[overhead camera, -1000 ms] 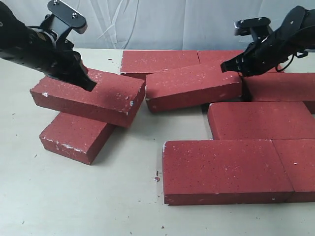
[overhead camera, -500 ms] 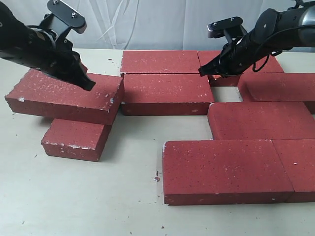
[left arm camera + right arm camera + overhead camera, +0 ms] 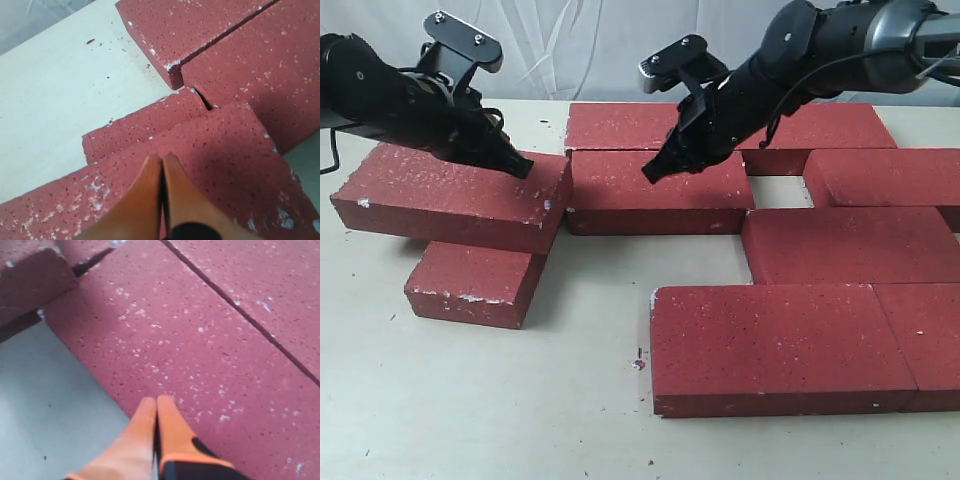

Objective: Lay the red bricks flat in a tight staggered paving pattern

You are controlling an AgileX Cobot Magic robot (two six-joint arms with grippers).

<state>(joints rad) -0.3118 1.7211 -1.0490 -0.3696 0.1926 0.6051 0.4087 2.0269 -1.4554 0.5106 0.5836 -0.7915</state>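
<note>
Several red bricks lie on the pale table point(image 3: 570, 400). At the left, one brick point(image 3: 450, 200) rests tilted on top of another brick point(image 3: 475, 285). My left gripper point(image 3: 525, 168) is shut and empty, its tips point(image 3: 162, 159) low over this upper brick point(image 3: 225, 150) near its right end. The middle brick point(image 3: 660, 195) lies flat against the back brick point(image 3: 630, 125). My right gripper point(image 3: 650, 175) is shut and empty, its tips point(image 3: 156, 401) over the middle brick point(image 3: 200, 350) near its front edge.
More bricks lie flat to the right: a back one point(image 3: 820, 125), one at the right edge point(image 3: 890, 175), one below it point(image 3: 850, 245), and two side by side in front point(image 3: 780, 345). A small gap of table point(image 3: 780, 190) shows between them. A white backdrop hangs behind.
The right gripper has swept left, from the middle brick's right end to above its middle. That brick now lies straight and flat. The left brick shifted left; the left gripper slid slightly right.
</note>
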